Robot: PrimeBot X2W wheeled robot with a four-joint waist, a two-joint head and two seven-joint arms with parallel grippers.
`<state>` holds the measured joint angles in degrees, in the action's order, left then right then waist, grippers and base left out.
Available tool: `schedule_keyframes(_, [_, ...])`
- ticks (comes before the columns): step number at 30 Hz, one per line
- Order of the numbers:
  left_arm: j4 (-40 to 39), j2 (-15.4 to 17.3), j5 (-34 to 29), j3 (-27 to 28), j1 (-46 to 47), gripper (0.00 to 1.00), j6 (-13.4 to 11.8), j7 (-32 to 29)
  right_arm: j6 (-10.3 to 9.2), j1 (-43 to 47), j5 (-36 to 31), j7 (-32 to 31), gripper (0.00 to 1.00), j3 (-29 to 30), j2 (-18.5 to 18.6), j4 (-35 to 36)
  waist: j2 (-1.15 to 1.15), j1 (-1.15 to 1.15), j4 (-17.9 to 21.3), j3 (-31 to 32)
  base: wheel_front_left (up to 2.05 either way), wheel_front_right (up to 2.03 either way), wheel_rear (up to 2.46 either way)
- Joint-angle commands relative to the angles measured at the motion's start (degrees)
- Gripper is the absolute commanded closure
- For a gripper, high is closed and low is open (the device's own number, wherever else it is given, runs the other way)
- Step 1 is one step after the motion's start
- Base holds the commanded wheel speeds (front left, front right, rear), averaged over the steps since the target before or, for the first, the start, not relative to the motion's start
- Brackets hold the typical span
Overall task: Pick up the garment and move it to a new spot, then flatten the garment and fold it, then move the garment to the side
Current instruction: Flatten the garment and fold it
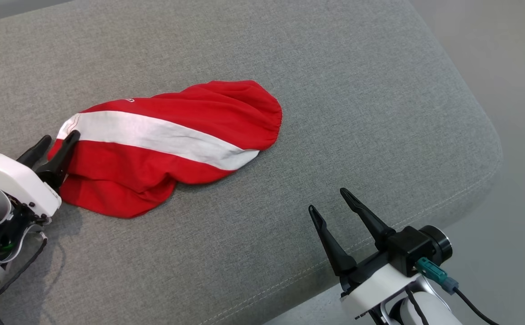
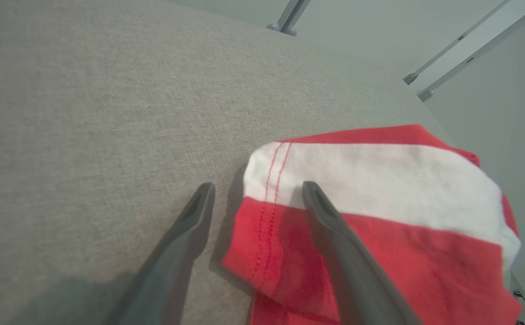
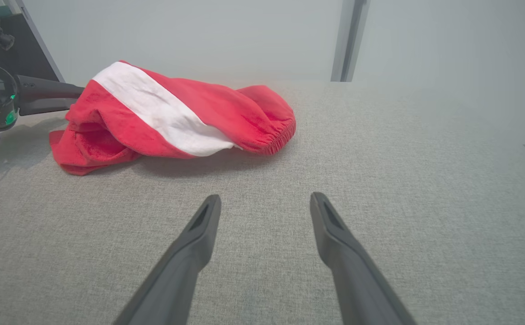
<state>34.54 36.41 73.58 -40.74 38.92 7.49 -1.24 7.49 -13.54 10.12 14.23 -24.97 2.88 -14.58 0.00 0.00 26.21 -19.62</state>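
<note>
- Head view: a red garment (image 1: 172, 135) with a broad white band is seen lying crumpled on a grey fabric-covered table (image 1: 335, 90), its gathered elastic end turned away from the left gripper (image 1: 59, 141).
- The left gripper is shown at the garment's stitched hem end, its jaws spread open and nothing clamped between them.
- Left wrist view: one finger (image 2: 335, 225) is pictured over the garment's red and white cloth, just inside the hem, while the other finger (image 2: 185, 234) is set over bare table just beside that edge. Whether cloth is touched cannot be told.
- The right gripper (image 1: 328, 199) is seen well apart from the garment, off its long lower edge, with the jaws held open and empty.
- Right wrist view: a stretch of bare grey fabric is shown between the right gripper's open jaws and the garment, and the left gripper's dark fingers are seen at the garment's far end.
</note>
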Motion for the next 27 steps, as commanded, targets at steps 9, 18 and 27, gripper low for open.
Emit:
schedule_keyframes(9, [-0.93,2.76,4.95,1.53,3.09,0.63,0.00,-4.79,0.00,0.68,0.13,0.76,0.00,-0.67,-0.01,1.94,0.00,0.00,-0.23,-0.28,0.00,0.00,0.00])
schedule_keyframes(18, [-5.66,2.94,4.83,1.81,3.54,1.00,0.00,1.99,0.00,-0.43,0.56,0.76,0.00,0.03,-0.01,1.26,0.00,0.00,-3.26,0.44,0.00,0.00,0.00])
schedule_keyframes(27, [-16.03,4.49,2.14,2.25,1.29,1.00,0.00,14.62,0.00,-2.57,0.92,0.76,0.00,1.54,-0.01,-3.10,0.00,0.00,-10.25,3.85,0.00,0.00,0.00])
